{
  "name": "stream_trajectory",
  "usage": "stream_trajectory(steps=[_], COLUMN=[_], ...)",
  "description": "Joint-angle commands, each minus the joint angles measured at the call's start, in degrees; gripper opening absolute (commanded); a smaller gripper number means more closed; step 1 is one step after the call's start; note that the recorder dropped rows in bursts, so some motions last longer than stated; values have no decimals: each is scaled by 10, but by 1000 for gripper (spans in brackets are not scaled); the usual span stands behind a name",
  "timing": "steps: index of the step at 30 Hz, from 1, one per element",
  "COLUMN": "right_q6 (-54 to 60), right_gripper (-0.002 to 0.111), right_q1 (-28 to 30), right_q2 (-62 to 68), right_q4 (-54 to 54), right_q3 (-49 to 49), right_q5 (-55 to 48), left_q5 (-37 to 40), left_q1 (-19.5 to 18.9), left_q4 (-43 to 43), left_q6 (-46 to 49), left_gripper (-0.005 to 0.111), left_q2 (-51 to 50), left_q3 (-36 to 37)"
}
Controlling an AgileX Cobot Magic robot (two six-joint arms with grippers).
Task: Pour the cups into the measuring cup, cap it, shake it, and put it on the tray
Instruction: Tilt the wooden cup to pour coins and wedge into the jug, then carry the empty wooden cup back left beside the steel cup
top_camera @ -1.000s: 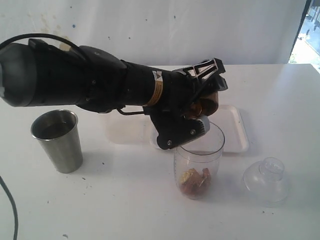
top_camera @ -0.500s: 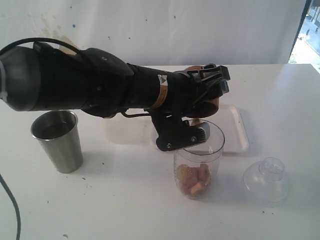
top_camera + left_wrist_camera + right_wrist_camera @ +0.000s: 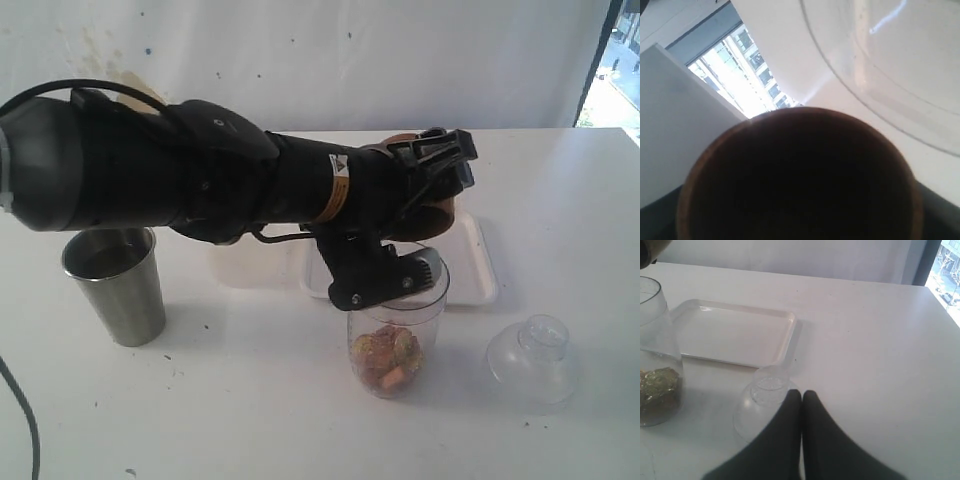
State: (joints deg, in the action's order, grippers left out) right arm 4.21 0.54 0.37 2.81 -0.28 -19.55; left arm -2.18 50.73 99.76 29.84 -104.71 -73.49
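1. Exterior view: the left gripper clamps the copper-brown cup, tipped over directly above the measuring cup. The measuring cup stands just under the jaws, with orange-brown pieces at its bottom. The steel tumbler stands upright far back along the arm, and the tray lies just beyond the gripper. I judge the pour from this cup to be the step in hand.
2. Left wrist view: the copper-brown cup shows its dark mouth close before the camera, so I cannot tell whether it is empty. The measuring cup shows its clear rim just ahead.
3. Right wrist view: the right gripper is pressed shut and holds nothing. The clear cap lies just past its tips, with the tray farther ahead. The next move calls for righting the copper cup, setting it down, then fetching the tumbler.
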Motion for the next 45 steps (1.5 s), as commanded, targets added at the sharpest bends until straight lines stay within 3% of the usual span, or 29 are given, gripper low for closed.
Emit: stream_trajectory(steps=[1, 6, 10, 15, 17, 20, 26, 32, 39, 45], right_q6=[1, 1, 1, 1, 1, 1, 1, 1, 1, 1], right_gripper=[0, 0, 0, 0, 0, 0, 0, 0, 0, 0], right_q1=[1, 1, 1, 1, 1, 1, 1, 1, 1, 1], right_q2=[-4, -4, -4, -4, -4, -4, -4, -4, -4, -4], right_q4=[1, 1, 1, 1, 1, 1, 1, 1, 1, 1], right_q3=[3, 3, 3, 3, 3, 3, 3, 3, 3, 3], right_q5=[3, 3, 3, 3, 3, 3, 3, 3, 3, 3], left_q5=[-19, -102, -158, -150, -115, -70, -79, -71, 65, 41], left_q1=[1, -9, -14, -14, -14, -14, -14, -14, -14, -40], left_q4=[-52, -60, -60, -52, 2, 2, 2, -64, -94, -102], left_q6=[-201, -369, -410, -388, -344, -223, -224, -512, -826, -918], left_gripper=[0, 0, 0, 0, 0, 0, 0, 0, 0, 0], left_q2=[24, 41, 41, 41, 41, 41, 41, 63, 140, 203], left_q3=[-3, -3, -3, -3, -3, -3, -3, -3, 2, 83])
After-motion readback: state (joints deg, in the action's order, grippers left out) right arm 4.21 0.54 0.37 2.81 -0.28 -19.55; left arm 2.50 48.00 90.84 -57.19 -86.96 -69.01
